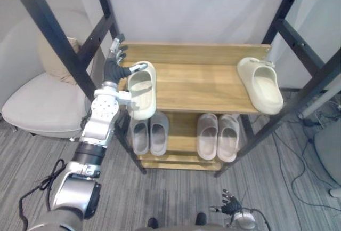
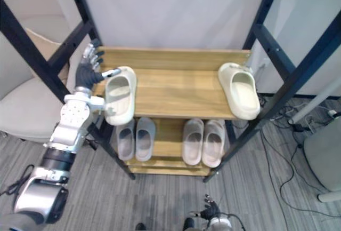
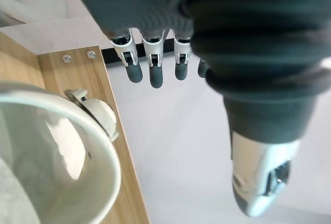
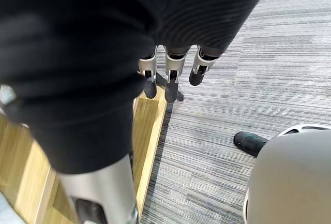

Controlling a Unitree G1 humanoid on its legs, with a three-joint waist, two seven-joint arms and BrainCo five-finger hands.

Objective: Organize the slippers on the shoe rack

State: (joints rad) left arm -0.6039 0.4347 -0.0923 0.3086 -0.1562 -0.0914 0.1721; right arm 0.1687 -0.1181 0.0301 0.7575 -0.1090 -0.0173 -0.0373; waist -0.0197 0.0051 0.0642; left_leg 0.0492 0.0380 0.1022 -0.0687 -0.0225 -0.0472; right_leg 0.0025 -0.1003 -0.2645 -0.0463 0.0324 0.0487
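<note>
Shoe rack [image 1: 197, 84]: three plank shelves of pale, straight-grained wood in a frame of black metal posts with diagonal braces, standing against a white wall. Top shelf, left front corner: left cream slipper [image 1: 141, 89], a smooth moulded foam clog with a thick rounded rim, a deep oval opening and a heel strap folded at the back. Its toe points towards the robot and overhangs the shelf's front edge. Top shelf, right end: right cream slipper [image 1: 261, 84], same make and shape, toe also forward, lying along the right edge well apart from the first. Middle shelf: grey slide pair [image 1: 149, 135] side by side under the left half, and pale pink slide pair [image 1: 218, 135] side by side under the right half, both of matte foam with broad single bands. Left robot hand [image 1: 113, 65]: raised at the rack's left post just beside the left cream slipper, fingers straight and spread upward, thumb stretched towards the slipper's heel strap, gripping nothing; whether the thumb tip touches cannot be told. Right robot hand [image 1: 230, 207]: hanging low over the floor in front of the rack, fingers relaxed and loose, holding nothing. Floor [image 1: 176, 199]: grey ribbed carpet. Armchair [image 1: 37, 103]: beige upholstery, rounded, left of the rack.
</note>
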